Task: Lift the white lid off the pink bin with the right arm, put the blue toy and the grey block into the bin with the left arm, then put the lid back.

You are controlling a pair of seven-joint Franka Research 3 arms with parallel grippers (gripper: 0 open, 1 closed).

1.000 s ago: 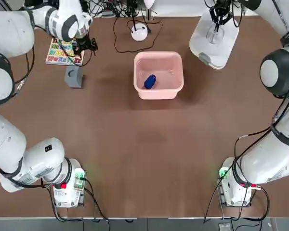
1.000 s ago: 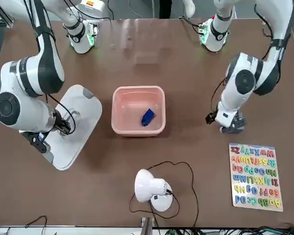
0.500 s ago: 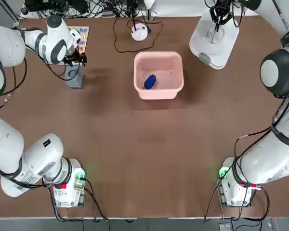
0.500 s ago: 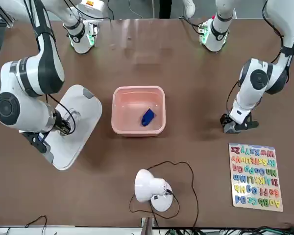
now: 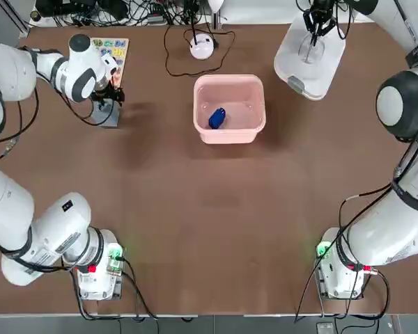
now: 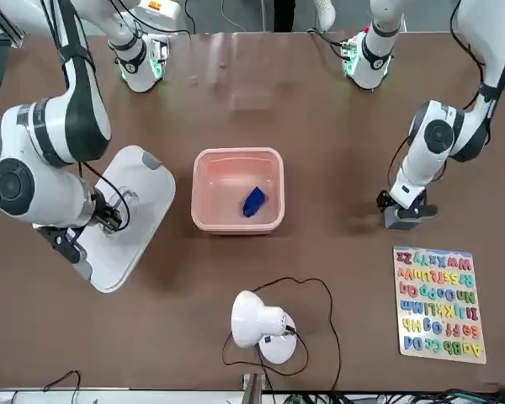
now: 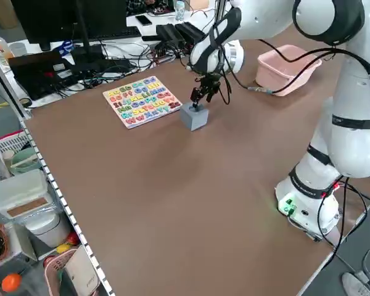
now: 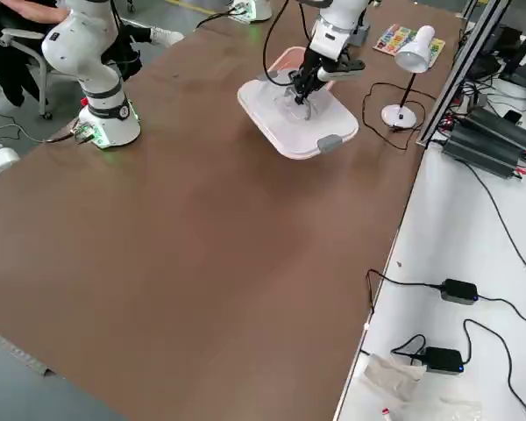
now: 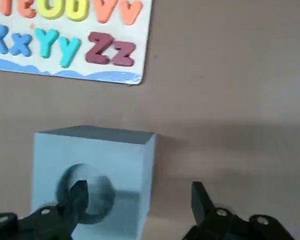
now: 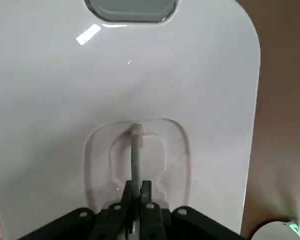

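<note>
The left gripper (image 9: 135,200), fingers spread, hangs just over the small grey holed plastic cube (image 9: 92,175) on the counter (image 5: 216,209) beside the alphabet puzzle board (image 5: 110,52); contact is unclear.

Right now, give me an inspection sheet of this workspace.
Surface: brown table, flat, no spills seen.
Job's things: pink bin open, blue toy inside; grey block on the table by the puzzle board; white lid held off the bin.
Clutter: alphabet puzzle board, white desk lamp.
Grippers: left gripper open, astride the grey block; right gripper shut on the white lid's handle.
Cables: lamp cord loops on the table; arm cables at the bases.
Surroundings: monitor, boxes and power bricks beside the table.
</note>
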